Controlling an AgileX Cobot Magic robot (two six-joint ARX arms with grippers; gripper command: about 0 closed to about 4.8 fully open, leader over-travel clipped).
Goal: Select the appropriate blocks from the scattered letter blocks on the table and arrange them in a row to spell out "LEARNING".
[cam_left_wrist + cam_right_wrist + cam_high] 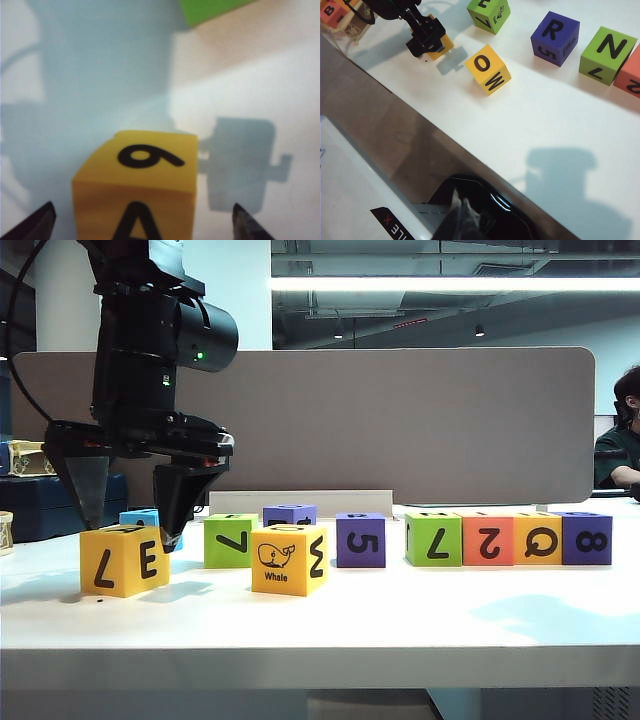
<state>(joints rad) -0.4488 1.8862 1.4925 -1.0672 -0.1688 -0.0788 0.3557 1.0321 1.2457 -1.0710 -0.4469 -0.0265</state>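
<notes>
The exterior view sits low at the table's [320, 630] front edge, facing level toward the divider panel [400, 420]. The left wrist view looks steeply down, very close and blurred, on what seems the yellow cube [137, 185]. The right wrist view looks down obliquely from farther off; it shares that yellow cube [441, 46] and the whale cube [487, 69] with the exterior view.

A bright ceiling strip light [450, 284] runs across the exterior view, and the counter [400, 610] below is evenly lit, with soft shadows beside the blocks and a faint one near its right edge. The left wrist view is washed out and blurred: the yellow block [135, 185] is soft, the green block [210, 10] softer, with grey shadows on the counter. The right wrist view is sharper, with a distinct tool shadow [570, 185] and glare on the dark casing [480, 210].
</notes>
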